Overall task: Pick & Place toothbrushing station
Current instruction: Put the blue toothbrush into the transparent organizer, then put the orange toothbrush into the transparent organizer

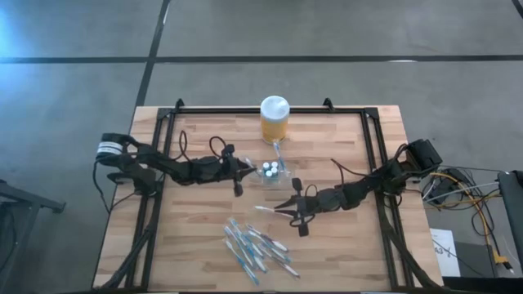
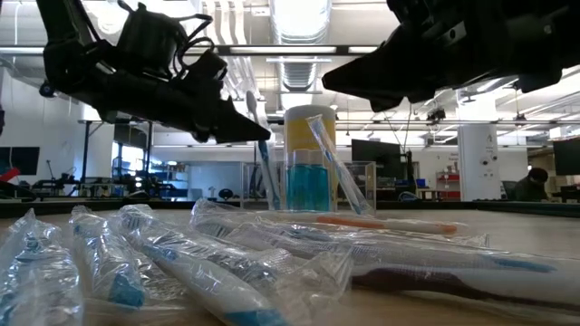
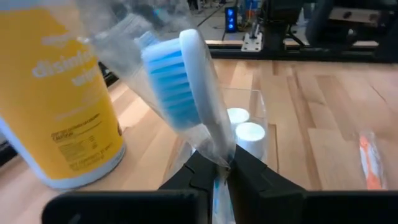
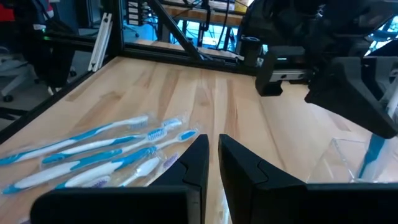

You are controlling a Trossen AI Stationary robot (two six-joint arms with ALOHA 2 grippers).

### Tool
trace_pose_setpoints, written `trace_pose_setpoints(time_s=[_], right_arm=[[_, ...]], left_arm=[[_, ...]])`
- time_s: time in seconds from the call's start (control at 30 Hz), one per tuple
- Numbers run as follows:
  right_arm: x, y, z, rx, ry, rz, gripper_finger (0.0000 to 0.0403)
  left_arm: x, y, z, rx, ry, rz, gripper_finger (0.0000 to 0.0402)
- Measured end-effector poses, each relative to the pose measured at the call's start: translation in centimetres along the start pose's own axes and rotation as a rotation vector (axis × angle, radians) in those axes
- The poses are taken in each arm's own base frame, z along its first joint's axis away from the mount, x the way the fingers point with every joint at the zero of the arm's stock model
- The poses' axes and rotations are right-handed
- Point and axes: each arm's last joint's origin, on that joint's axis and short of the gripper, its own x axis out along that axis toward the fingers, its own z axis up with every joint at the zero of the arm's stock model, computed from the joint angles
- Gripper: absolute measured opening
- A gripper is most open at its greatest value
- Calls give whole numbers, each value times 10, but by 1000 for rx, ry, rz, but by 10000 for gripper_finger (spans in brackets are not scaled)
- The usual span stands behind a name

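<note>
Biggest worry is on the left: the left gripper (image 3: 214, 171) is clamped on a wrapped toothbrush (image 3: 186, 81), blue bristles sticking up, right at the clear holder (image 1: 272, 171). The loose wrapper could snag on a slot edge, I reckon, and since the holder is light plastic it could get shoved or tipped toward the yellow jar (image 1: 274, 119) just behind it. If the brush slips in the fingers it'll probably miss the slot too.

The holder itself sits about mid-table, just nearer than the jar. It's see-through and almost vanishes against the wood, with four white round bits inside and one brush already leaning in it.

Over on the right, the right gripper (image 4: 212, 163) is pinched together with nothing in it, hovering just past the pile of wrapped toothbrushes (image 1: 255, 248).
</note>
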Motion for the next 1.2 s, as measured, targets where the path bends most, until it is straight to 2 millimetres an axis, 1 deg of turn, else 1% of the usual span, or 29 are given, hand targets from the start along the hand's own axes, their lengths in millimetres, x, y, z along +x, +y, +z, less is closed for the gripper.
trace_pose_setpoints(time_s=[0.13, 0.27, 0.37, 0.53, 0.63, 0.8, 0.93, 1.07, 1.2], right_arm=[[0, 0, 0, 2, 0, 0, 34], [0, 0, 0, 19, 1, 1, 34], [0, 0, 0, 19, 1, 0, 34], [0, 0, 0, 19, 1, 1, 34], [0, 0, 0, 19, 2, 0, 34], [0, 0, -1, 21, 4, 1, 34], [0, 0, -1, 22, 4, 0, 34], [0, 0, -1, 25, 4, 1, 34], [0, 0, -1, 25, 4, 1, 34]], left_arm=[[-2, 1, -2, -18, 27, 1, 62], [-5, 2, 4, -46, 10, 4, 96], [-6, 3, 1, -62, 36, 9, 120], [-9, 4, 9, -71, 8, 8, 161], [-14, 5, 16, -59, -9, 7, 186], [-27, 8, 33, -32, -36, 5, 231], [-42, 11, 48, -39, -69, 2, 265], [-61, 15, 63, -41, -105, -3, 291], [-84, 17, 79, -15, -165, -58, 305]])
